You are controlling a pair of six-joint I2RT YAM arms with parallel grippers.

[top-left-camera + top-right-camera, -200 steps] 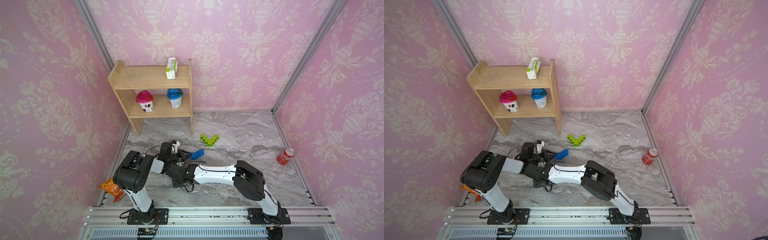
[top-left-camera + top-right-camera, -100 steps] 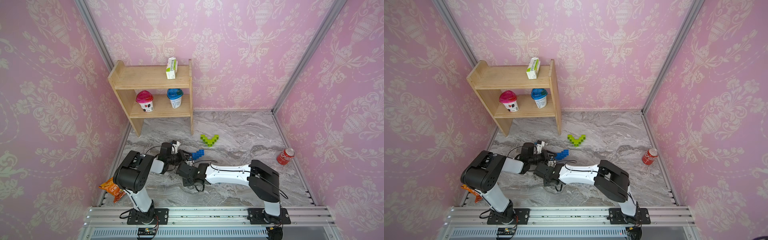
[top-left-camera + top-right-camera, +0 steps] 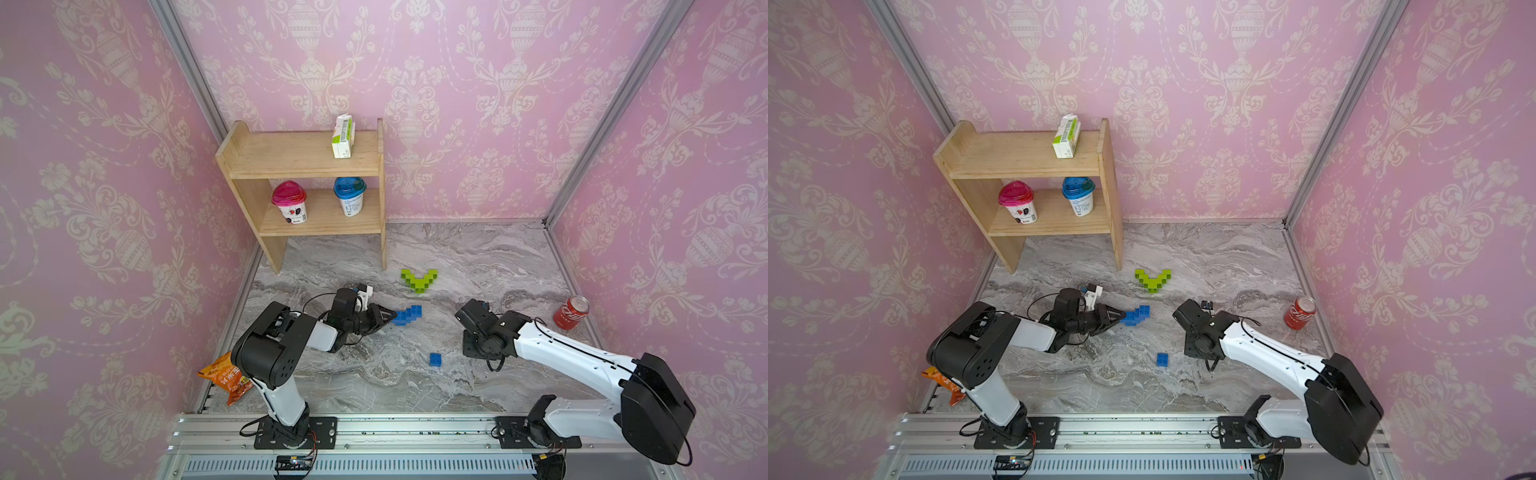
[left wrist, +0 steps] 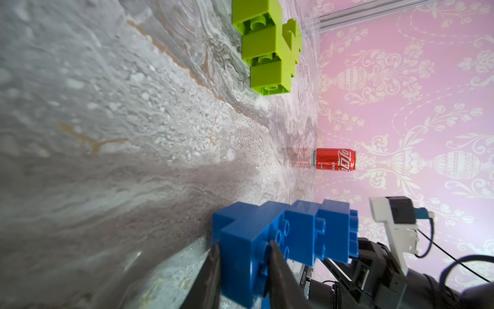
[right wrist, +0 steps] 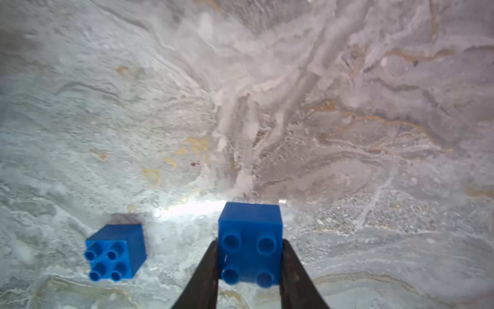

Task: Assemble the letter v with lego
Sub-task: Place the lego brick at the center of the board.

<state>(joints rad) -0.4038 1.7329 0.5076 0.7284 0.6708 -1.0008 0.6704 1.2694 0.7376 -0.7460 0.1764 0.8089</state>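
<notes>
blue row (image 3: 408, 313): long axis runs straight out from left pincer (image 3: 387, 319), which clamps its near end
right pincer (image 5: 250, 250): clamps one blue brick (image 5: 250, 224)

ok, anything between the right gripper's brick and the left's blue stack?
Nothing visible. Bare table lies between the held brick in the right gripper and the blue stack in the left gripper; the loose brick sits off that line.

The red soda can (image 4: 335, 159) bears a white Coca-Cola script logo.
</notes>
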